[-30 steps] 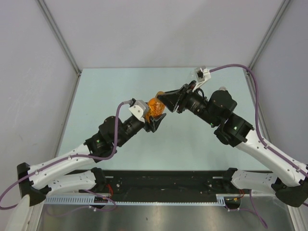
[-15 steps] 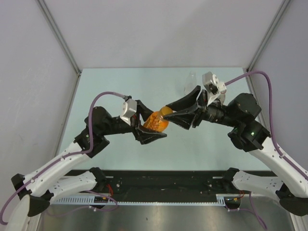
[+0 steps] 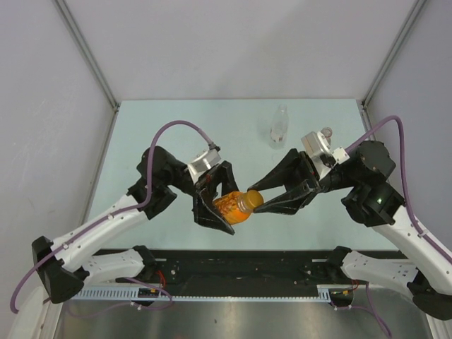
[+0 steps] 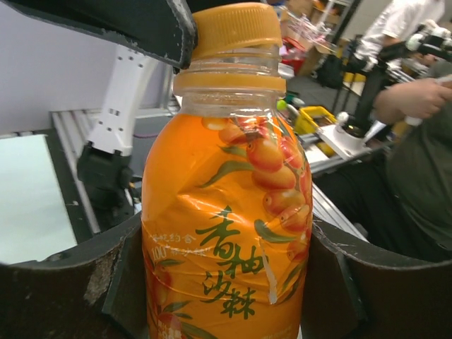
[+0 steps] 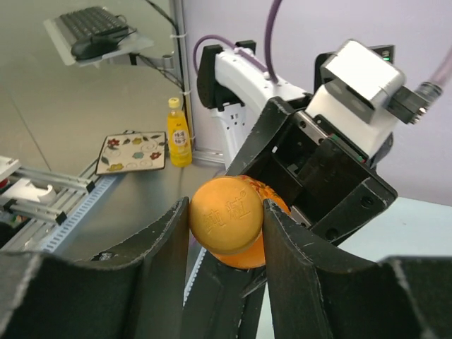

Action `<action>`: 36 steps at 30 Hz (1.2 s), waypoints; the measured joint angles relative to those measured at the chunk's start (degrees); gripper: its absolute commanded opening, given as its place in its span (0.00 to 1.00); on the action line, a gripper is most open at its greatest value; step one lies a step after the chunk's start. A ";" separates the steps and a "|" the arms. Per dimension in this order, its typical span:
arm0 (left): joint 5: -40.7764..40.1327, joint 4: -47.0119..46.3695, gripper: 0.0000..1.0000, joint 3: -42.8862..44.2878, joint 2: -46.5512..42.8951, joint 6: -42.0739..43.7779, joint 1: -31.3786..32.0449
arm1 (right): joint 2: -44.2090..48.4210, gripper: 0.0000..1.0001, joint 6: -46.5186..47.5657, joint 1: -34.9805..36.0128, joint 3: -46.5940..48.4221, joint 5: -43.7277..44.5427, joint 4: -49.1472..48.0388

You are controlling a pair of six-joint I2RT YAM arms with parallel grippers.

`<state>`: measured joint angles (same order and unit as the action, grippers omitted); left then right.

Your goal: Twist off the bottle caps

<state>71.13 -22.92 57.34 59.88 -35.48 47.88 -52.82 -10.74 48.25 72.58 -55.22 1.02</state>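
In the overhead view, the orange bottle [image 3: 232, 205] is held off the tabletop [image 3: 141, 134], lying roughly level between the two arms. The left claw [image 3: 220, 201] is clenched round its body, and the right claw [image 3: 256, 200] pinches the orange cap [image 3: 255, 199] from the opposite side. Their black fingers cover part of the body, but the cap is nearly all in view. A clear bottle [image 3: 280, 126] stands upright near the far edge, apart from the arms. Behind the right wrist a small rounded top [image 3: 326, 132] pokes out — what it belongs to is hidden. The tabletop is pale green, boxed in by plain grey walls.

On the left wrist camera the orange bottle [image 4: 226, 233] fills the frame, its base cut off below. The left claw's fingers [image 4: 63, 289] press its sides. The orange cap [image 4: 236, 28] sits on the neck with one finger [image 4: 127, 25] of the right claw against it; the other finger is out of sight. Beyond is a blurred workshop, with a person [image 4: 424, 141] cut off at the right.

On the right wrist camera the right claw [image 5: 226, 212] grips the orange cap [image 5: 226, 215] end-on between both fingers, so the bottle's body is almost wholly hidden behind it. Fingers [image 5: 332, 191] of the left claw show behind. Farther off — past the rig — stand a yellow bottle [image 5: 179, 141], a patterned mat [image 5: 131, 153] and a keyboard [image 5: 99, 28].
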 measured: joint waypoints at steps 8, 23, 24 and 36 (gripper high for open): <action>7.80 -9.55 0.01 1.29 4.70 -10.38 0.17 | 0.90 0.00 3.98 -0.22 0.02 -4.31 2.12; 3.74 -1.75 0.00 5.70 3.02 -0.79 -4.09 | 4.63 0.00 5.20 -4.55 -0.02 -6.51 11.41; 2.73 -0.70 0.00 5.44 2.73 0.11 -4.94 | 4.90 0.00 5.22 -4.81 -0.02 -5.42 11.63; -22.14 14.64 0.02 0.87 -5.99 9.86 -14.29 | -2.71 0.00 5.86 -6.03 3.39 44.87 22.97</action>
<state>48.99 -8.27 58.22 53.89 -25.63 33.58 -55.53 -4.89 42.22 75.96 -10.35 23.99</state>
